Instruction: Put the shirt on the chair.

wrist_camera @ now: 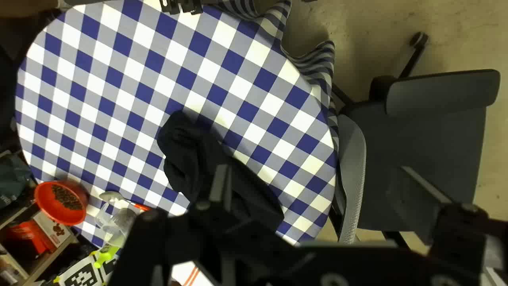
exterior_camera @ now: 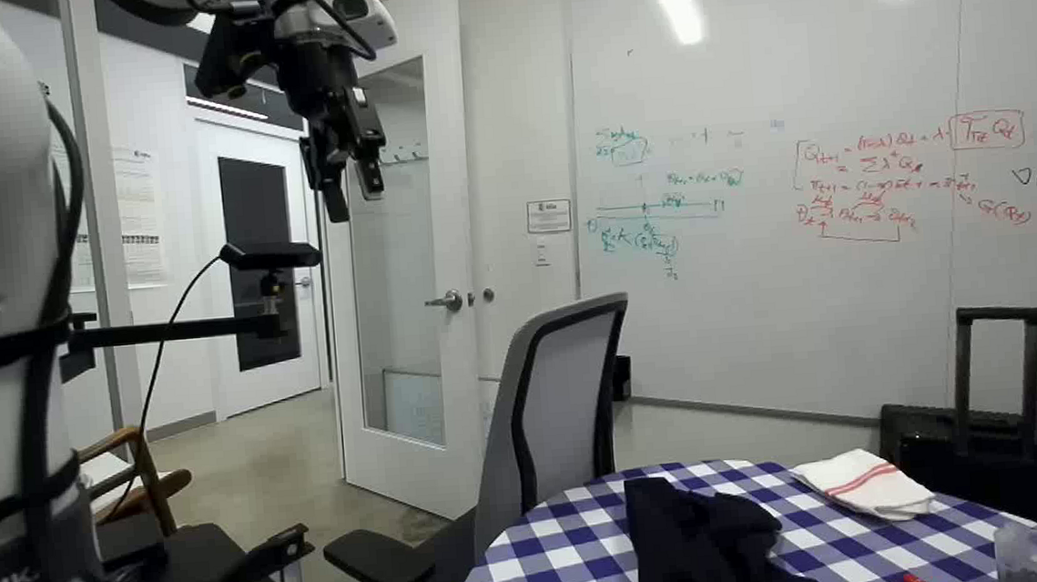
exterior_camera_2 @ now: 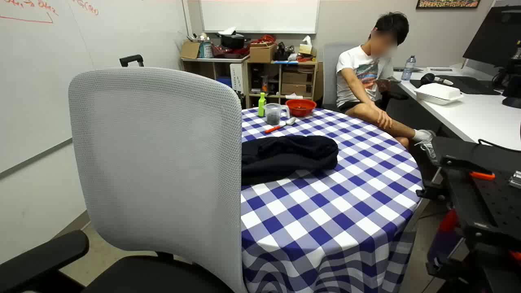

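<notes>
The shirt is a dark, nearly black bunched cloth lying on the checked table. It shows in both exterior views [exterior_camera: 696, 543] [exterior_camera_2: 293, 158] and in the wrist view [wrist_camera: 194, 155], where the gripper partly covers it. The chair has a grey mesh back and a dark seat. It shows in both exterior views [exterior_camera: 568, 406] [exterior_camera_2: 154, 158] and in the wrist view [wrist_camera: 416, 155], beside the table. My gripper [exterior_camera: 355, 206] is high above the table and chair, pointing down. Its fingers are spread wide and empty, as the wrist view [wrist_camera: 313, 171] also shows.
The round table [exterior_camera_2: 313, 219] has a blue-white checked cloth. On it are a red bowl [exterior_camera_2: 300, 107], a clear measuring cup [exterior_camera_2: 273, 114], a spoon [exterior_camera_2: 281, 125], a green bottle [exterior_camera_2: 261, 104] and a white towel [exterior_camera: 865, 484]. A person [exterior_camera_2: 366, 77] sits beyond the table.
</notes>
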Motion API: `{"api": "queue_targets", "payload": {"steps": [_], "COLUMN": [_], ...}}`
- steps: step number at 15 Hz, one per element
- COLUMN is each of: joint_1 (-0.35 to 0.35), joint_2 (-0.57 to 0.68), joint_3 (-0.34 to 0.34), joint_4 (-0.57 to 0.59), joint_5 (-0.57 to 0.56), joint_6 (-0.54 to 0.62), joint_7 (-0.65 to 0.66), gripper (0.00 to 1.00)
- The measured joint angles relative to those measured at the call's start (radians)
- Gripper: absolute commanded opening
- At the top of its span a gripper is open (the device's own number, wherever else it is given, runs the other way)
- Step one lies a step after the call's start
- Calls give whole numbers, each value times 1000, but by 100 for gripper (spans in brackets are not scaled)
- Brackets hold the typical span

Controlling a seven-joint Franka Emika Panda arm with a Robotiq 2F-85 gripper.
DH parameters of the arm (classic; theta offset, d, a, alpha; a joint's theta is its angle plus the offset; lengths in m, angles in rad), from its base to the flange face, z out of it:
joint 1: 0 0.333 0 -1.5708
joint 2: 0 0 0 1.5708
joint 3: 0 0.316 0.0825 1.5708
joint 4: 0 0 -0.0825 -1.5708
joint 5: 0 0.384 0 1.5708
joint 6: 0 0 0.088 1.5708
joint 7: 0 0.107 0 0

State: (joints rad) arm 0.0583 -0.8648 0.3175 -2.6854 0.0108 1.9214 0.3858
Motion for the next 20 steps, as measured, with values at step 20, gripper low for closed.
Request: {"api": "queue_targets", "payload": {"steps": [20], "joint_1": [-311], "joint_2": [378], "joint_3": [-25], "joint_4": [-40], "joint_5": [-415], "joint_6": [470], "joint_7": [104], "gripper": [100]}}
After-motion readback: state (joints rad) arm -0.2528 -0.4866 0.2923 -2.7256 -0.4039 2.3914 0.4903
